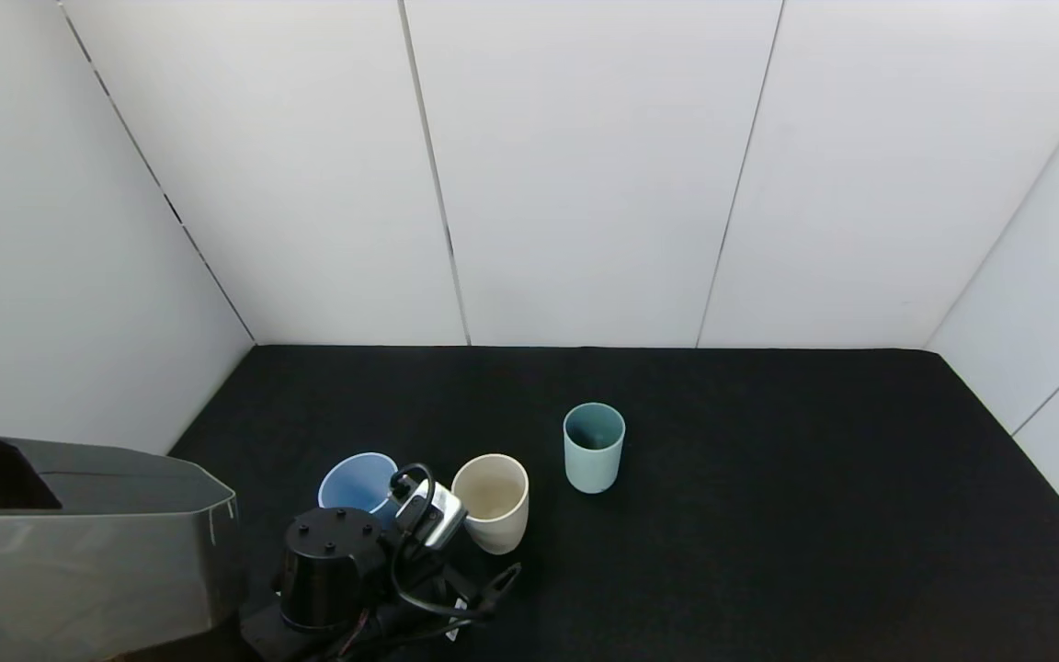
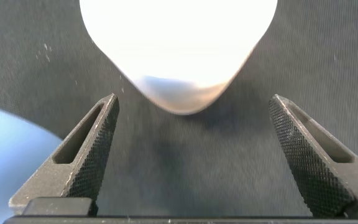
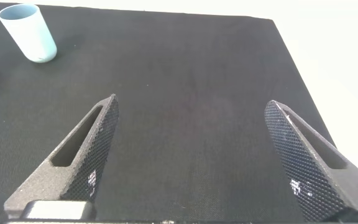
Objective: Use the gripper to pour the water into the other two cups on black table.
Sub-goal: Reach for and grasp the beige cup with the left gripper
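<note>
Water is not discernible in any cup; judging by the task, it sits in the beige cup [image 1: 491, 502], which stands upright on the black table [image 1: 768, 515] near the front edge. Light blue cup [image 1: 358, 485] stands just beside it on the robot's left, partly hidden behind the left gripper's [image 1: 428, 510] wrist and camera block. Teal-green cup [image 1: 594, 447] stands apart, a little farther back and to the right, its mouth up and unobstructed.

Left gripper [image 2: 191, 155], in its own wrist view: fingers [image 2: 92, 155] spread wide, nothing between them, the beige cup's [image 2: 179, 56] wall just ahead of the tips and centred in the gap. This alignment suggests an approach for a side grasp; the cup is not yet held. A patch of the light blue cup [image 2: 8, 143] shows at the edge, so clearance on that side looks tight.

Right gripper [image 3: 191, 155]: fingers likewise wide apart and holding nothing, above bare table well to the right, with the teal-green cup [image 3: 28, 32] far off; it appears parked. The two receiving cups flank the source, which would keep each pour short.
</note>
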Controlling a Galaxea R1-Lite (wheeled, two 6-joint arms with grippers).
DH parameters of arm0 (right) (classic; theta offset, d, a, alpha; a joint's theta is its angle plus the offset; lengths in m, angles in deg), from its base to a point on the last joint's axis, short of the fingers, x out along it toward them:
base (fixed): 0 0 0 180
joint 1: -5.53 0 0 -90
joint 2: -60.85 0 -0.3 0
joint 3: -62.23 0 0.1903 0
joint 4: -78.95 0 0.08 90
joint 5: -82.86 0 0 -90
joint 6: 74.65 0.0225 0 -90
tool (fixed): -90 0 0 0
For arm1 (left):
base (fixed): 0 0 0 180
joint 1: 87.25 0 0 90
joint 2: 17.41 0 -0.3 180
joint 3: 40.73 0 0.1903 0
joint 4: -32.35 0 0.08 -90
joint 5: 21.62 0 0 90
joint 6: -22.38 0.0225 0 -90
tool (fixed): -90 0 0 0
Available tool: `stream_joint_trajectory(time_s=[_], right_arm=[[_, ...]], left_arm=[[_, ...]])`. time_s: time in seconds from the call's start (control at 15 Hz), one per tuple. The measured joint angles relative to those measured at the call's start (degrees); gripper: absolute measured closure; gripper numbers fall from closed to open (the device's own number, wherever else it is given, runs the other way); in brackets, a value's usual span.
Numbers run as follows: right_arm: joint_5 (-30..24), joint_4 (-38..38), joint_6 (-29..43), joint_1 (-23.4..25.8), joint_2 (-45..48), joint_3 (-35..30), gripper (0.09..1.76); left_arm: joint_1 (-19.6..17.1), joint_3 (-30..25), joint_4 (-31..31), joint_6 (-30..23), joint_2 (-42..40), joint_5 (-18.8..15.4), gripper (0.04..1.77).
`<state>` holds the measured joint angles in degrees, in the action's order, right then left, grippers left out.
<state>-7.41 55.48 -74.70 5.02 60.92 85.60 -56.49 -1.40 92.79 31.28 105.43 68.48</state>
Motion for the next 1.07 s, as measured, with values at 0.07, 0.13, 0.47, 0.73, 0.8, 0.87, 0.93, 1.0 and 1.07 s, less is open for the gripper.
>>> stream_joint_trajectory(time_s=[0.07, 0.13, 0.47, 0.73, 0.8, 0.87, 0.93, 1.0, 1.07], right_arm=[[0.00, 0.00, 0.00, 0.00, 0.00, 0.00, 0.14], [-0.02, 0.00, 0.00, 0.00, 0.00, 0.00, 0.14], [-0.04, 0.00, -0.02, 0.00, 0.00, 0.00, 0.14], [-0.02, 0.00, 0.00, 0.00, 0.00, 0.00, 0.14], [-0.04, 0.00, 0.00, 0.00, 0.00, 0.00, 0.14], [-0.02, 0.00, 0.02, 0.00, 0.00, 0.00, 0.14], [0.00, 0.00, 0.02, 0.00, 0.00, 0.00, 0.14], [-0.02, 0.00, 0.02, 0.00, 0.00, 0.00, 0.14], [0.00, 0.00, 0.02, 0.00, 0.00, 0.00, 0.14]], left_arm=[[0.06, 0.50, 0.04, -0.04, 0.20, -0.02, 0.09], [0.09, 0.99, 0.06, -0.04, 0.34, -0.02, 0.09], [0.09, 3.19, -0.10, -0.06, 0.67, -0.02, 0.09], [-0.02, 4.40, -0.29, -0.06, 0.94, -0.12, 0.09], [-0.05, 4.63, -0.16, -0.09, 1.11, -0.12, 0.09], [-0.09, 4.90, -0.11, -0.06, 1.27, -0.10, 0.09], [-0.11, 5.10, -0.11, -0.06, 1.38, -0.12, 0.09], [-0.13, 5.25, -0.05, -0.06, 1.50, -0.10, 0.09], [-0.15, 5.45, -0.05, -0.06, 1.61, -0.12, 0.19]])
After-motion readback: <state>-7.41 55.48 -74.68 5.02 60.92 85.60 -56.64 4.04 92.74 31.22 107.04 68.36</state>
